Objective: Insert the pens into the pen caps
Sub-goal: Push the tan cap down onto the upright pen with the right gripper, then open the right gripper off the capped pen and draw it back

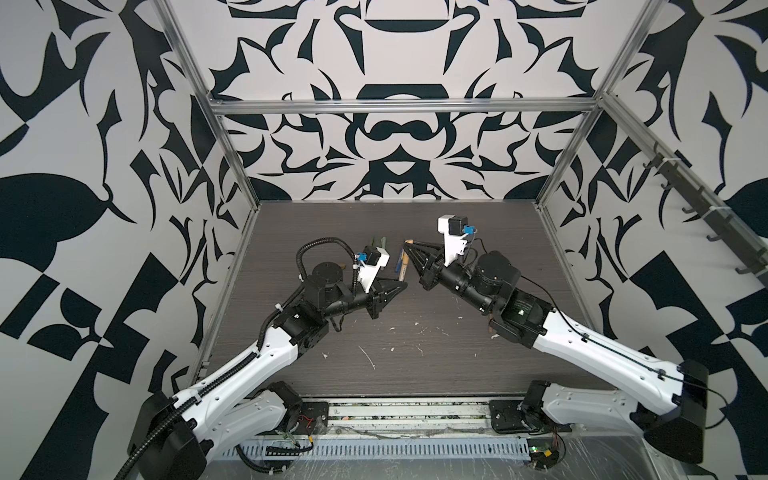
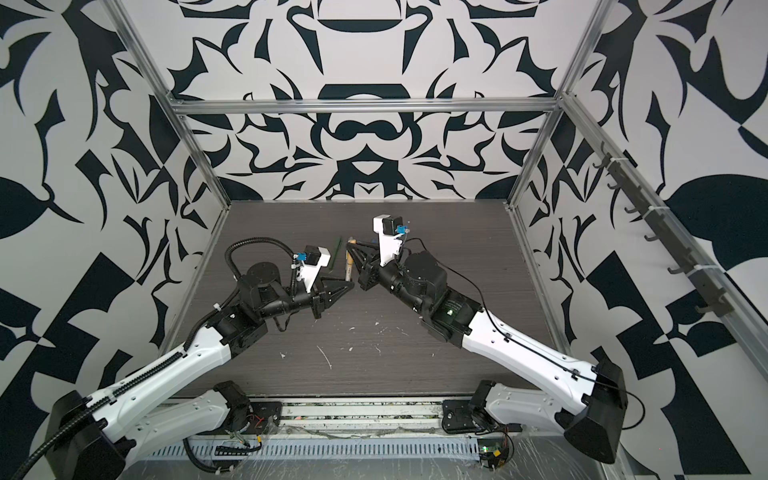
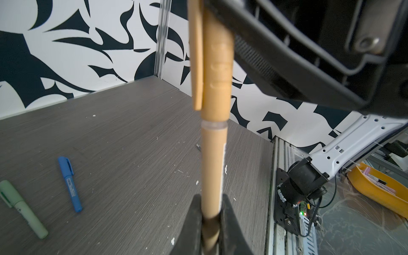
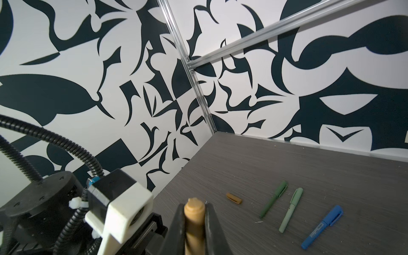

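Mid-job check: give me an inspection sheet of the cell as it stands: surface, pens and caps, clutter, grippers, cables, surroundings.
Surface: dark wood-grain table, scuffed.
Job's things: tan pen sits in tan cap, a clear ring showing at the joint; blue pen, pale green pen and dark green pen lie capped; orange-brown cap lies alone, its pen not identified.
Clutter: white flecks on the table.
Grippers: left gripper shut on tan pen; right gripper shut on tan cap.
Cables: black conduit loops above left arm; thin cable along right arm.
Surroundings: patterned walls, aluminium frame, yellow tray outside.
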You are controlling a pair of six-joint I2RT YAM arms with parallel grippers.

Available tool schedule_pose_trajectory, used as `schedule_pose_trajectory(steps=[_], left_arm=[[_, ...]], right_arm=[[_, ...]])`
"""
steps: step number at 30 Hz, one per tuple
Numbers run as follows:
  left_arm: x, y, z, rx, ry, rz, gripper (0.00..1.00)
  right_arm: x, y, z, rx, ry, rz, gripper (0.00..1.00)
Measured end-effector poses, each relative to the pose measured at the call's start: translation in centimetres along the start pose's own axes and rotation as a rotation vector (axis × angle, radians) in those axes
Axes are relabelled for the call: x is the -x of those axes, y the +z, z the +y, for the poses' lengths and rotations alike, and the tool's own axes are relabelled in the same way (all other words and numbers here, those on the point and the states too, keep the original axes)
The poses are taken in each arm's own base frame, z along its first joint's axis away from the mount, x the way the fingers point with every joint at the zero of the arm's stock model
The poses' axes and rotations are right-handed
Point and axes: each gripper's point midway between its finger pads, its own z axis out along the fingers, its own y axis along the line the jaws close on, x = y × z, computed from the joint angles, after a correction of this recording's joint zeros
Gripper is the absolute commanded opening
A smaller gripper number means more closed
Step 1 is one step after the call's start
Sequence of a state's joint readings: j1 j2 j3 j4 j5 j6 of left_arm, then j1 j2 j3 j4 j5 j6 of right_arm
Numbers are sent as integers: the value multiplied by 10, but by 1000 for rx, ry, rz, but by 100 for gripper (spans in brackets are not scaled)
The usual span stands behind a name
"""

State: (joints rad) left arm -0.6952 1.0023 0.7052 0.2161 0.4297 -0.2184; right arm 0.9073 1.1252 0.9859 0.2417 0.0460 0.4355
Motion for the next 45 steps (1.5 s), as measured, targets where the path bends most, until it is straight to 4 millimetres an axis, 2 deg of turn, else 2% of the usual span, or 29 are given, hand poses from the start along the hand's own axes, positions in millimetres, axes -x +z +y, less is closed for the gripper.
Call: schedule_pose_trajectory(steps=[4, 6, 8, 12, 19, 22, 27, 31, 35, 41, 45], left_arm=[[-3, 0, 1, 4, 1, 10, 0], [5, 0, 5, 23, 15, -20, 0], [13, -1, 6, 35, 28, -43, 0], [23, -2, 7, 48, 46, -72, 0], [22, 0, 12, 68, 53, -70, 0], [19, 2, 14, 70, 53, -61, 0], [19, 2, 14, 71, 56, -58, 0], [19, 2, 14, 71, 57, -58, 0], [19, 2, 14, 71, 57, -58, 0], [19, 2, 14, 71, 61, -58, 0], [19, 2, 14, 70, 64, -58, 0]], right_arm=[[-4, -3, -1, -1, 18, 19, 23], [-15, -8, -1, -3, 24, 73, 31], [-23, -14, 0, -8, 26, 111, 34], [-23, -24, 1, -19, 20, 151, 36], [-6, -34, 7, -32, -7, 160, 34], [9, -35, 10, -47, -36, 156, 34], [53, -24, 22, -65, -101, 82, 40], [69, -10, 25, -83, -133, 65, 42], [62, 8, 18, -114, -143, 96, 42], [35, 26, 5, -150, -146, 179, 38], [29, 28, 1, -162, -132, 200, 25]])
